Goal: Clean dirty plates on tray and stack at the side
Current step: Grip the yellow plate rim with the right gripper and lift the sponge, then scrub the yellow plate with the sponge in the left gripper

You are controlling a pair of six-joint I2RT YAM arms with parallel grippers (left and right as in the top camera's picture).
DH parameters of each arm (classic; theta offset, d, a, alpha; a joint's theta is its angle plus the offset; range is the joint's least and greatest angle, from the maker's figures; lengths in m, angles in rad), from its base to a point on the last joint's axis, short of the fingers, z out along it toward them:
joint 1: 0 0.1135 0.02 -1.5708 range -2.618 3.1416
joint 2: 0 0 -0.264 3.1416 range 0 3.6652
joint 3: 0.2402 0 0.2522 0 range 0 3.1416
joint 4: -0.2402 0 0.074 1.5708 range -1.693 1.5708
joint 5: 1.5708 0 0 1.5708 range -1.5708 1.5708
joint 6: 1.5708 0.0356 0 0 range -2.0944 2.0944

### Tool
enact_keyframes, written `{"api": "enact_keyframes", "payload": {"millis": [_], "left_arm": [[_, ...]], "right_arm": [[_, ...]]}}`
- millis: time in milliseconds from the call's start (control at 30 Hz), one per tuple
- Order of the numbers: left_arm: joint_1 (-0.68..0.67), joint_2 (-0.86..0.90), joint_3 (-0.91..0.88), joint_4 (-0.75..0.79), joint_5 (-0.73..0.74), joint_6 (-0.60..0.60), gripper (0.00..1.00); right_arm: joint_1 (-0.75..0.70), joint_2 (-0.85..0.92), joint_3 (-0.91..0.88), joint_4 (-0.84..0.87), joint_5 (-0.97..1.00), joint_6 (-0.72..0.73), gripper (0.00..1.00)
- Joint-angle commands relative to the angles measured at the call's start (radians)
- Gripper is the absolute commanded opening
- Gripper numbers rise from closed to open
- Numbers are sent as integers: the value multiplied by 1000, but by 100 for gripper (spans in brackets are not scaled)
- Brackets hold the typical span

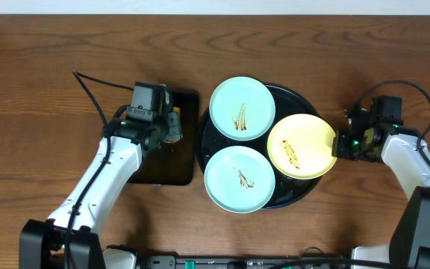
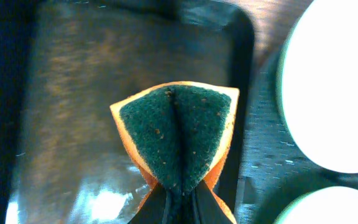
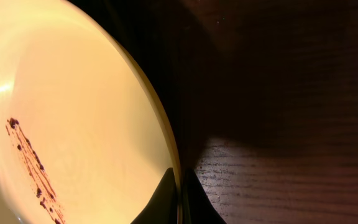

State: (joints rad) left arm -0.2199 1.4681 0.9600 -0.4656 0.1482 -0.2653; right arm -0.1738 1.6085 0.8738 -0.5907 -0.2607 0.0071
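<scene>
You worked at a robotics lab bench, as shown by the two robot arms set at a wood-grain table with smeared plates laid on a tray.

Three plates on tray

Pinched in your left gripper, the sponge shows a coarse, fibrous dark-green scouring face over soft orange foam. Beneath it, the rectangular tray looks like black plastic, shiny but scuffed and streaked. Between your right gripper's fingers, the yellow plate is smooth and glossy, with a grainy brown smear. Beyond its rim, the table is dark wood, grained and matt. The round tray is glossy black.
</scene>
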Motion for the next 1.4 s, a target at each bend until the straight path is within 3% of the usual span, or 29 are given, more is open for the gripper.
{"api": "enact_keyframes", "payload": {"millis": [0,467,833,1000,1367], "left_arm": [[-3,-8,32,2,148,2,7],[-233,56,256,-14,181,-41,7],[-509,286,256,165,189,-6,7],[-597,379,256,306,291,-8,7],[-671,503,256,468,291,-100,8]], "right_arm": [[-2,4,-8,-4,2,-4,1],[-2,4,-8,-4,2,-4,1],[-2,4,-8,-4,2,-4,1],[-2,4,-8,-4,2,-4,1],[-2,4,-8,-5,2,-4,1]]}}
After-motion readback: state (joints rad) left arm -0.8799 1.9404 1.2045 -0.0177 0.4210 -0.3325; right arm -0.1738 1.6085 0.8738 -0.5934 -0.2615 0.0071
